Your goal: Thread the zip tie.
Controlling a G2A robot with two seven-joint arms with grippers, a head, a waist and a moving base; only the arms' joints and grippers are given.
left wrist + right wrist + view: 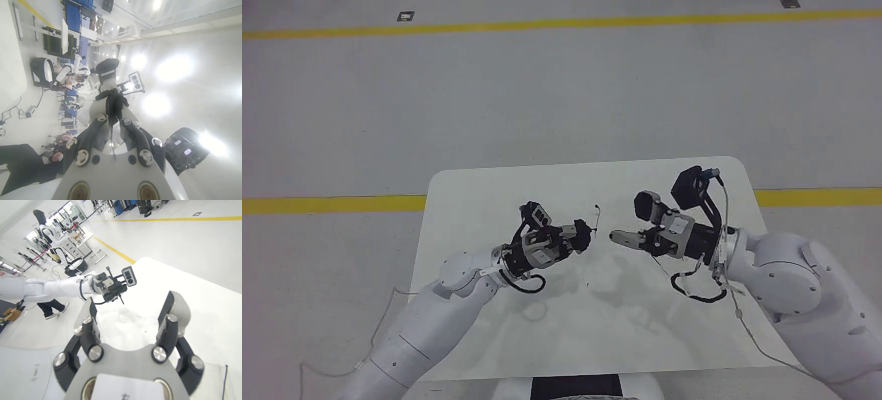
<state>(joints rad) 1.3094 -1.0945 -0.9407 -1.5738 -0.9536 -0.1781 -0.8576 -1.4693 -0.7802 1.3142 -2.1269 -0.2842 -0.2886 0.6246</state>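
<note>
Two end effectors, one zip tie, one white table (pixel 492 195). In the top view my left end effector (pixel 580 236) sits just left of frame centre, above the table, pinched closed on the zip tie (pixel 596 217). My right end effector (pixel 620 238) is level with it, just right of centre. Its tips aim at the left one, with a small gap between them, not touching. The right one is spread wide, with nothing between its fingers (pixel 168 306).

The zip tie is black and thin, gripped partway along its strap. In the right wrist view the zip tie (pixel 114 283) stands steeply, with its long axis a little slanted. The square head is at the upper end, toward the upper left of frame. The pointed tail sticks out below my left end effector (pixel 118 292) toward the lower right. Both ends are free in the air, clear of the table (pixel 189 285). In the top view the head end shows as a short line running toward the top of frame. In the left wrist view the zip tie (pixel 113 138) runs down the frame centre, out from the closed tips of my left end effector (pixel 113 100).

Writing: one label on the base of my right end effector, at bottom centre of the right wrist view, cut off and unreadable, and "NFC" on the white surface at lower left of that view.

One thin dark strand (pixel 225 378) lies at the lower right edge of that view; I cannot tell what it is.
</note>
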